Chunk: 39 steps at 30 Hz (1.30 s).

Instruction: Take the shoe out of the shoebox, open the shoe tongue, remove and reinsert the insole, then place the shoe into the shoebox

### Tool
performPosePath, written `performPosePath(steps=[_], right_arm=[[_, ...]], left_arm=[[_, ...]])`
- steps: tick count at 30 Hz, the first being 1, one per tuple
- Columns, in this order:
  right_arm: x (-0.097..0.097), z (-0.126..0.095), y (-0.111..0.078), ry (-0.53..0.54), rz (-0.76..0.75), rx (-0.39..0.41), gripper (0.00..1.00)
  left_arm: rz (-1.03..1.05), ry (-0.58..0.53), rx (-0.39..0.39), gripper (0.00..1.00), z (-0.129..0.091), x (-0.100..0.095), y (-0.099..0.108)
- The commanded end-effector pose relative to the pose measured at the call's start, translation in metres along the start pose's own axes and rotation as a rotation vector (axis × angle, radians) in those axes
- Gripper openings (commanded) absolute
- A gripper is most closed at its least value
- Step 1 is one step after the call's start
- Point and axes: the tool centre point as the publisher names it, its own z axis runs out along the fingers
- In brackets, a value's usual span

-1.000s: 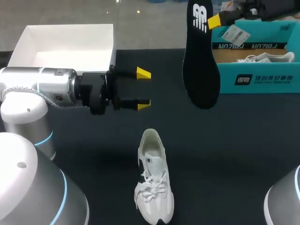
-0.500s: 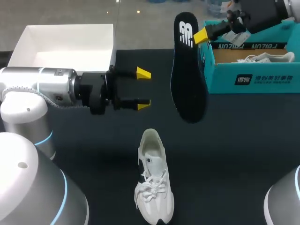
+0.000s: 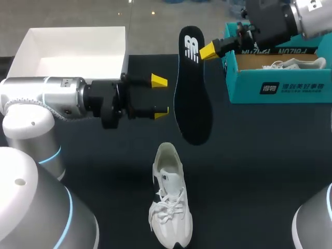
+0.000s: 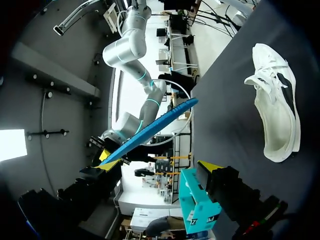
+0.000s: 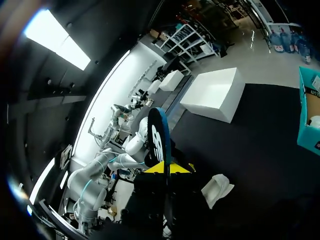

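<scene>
The right gripper [image 3: 207, 51] is clamped on the logo-marked heel end of the black insole [image 3: 191, 88]. The insole hangs lengthwise from it, with its toe end pointing down toward the white shoe [image 3: 170, 199]. The left gripper [image 3: 160, 96] stands wide open, its fingers aimed at the insole's edge just beside them. The shoe lies on the table below both grippers, heel toward them and toe pointing away, with the teal shoebox [image 3: 280, 88] just beside the right gripper.
</scene>
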Motion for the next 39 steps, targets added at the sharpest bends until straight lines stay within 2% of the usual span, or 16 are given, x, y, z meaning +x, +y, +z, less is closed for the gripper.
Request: performPosePath(steps=[1,6,16,25,36,37,38,39], right_arm=[[-0.005,0.014,-0.002,0.039,0.011,0.005,0.00],[-0.010,0.022,-0.006,0.068,0.025,0.011,0.00],[-0.018,0.021,-0.014,0.077,0.050,0.005,0.00],[-0.021,0.028,-0.011,0.096,0.054,0.018,0.00],[-0.022,0.028,-0.007,0.105,0.049,0.023,0.00],[-0.022,0.028,-0.007,0.105,0.048,0.022,0.00],[-0.022,0.028,-0.007,0.105,0.048,0.021,0.00],[-0.022,0.028,-0.007,0.106,0.048,0.021,0.00]], left_arm=[[0.015,-0.008,0.005,1.00,0.003,0.001,0.000],[0.031,-0.021,0.004,1.00,0.003,-0.002,-0.002],[0.115,-0.036,0.011,1.00,-0.002,-0.013,-0.017],[0.223,0.013,0.024,1.00,0.010,-0.010,-0.033],[0.245,0.017,0.028,1.00,0.022,-0.010,-0.034],[0.246,0.016,0.033,0.42,0.022,-0.009,-0.034],[0.234,0.013,0.023,0.00,0.022,-0.008,-0.034],[0.216,0.007,0.030,0.00,0.023,-0.008,-0.034]])
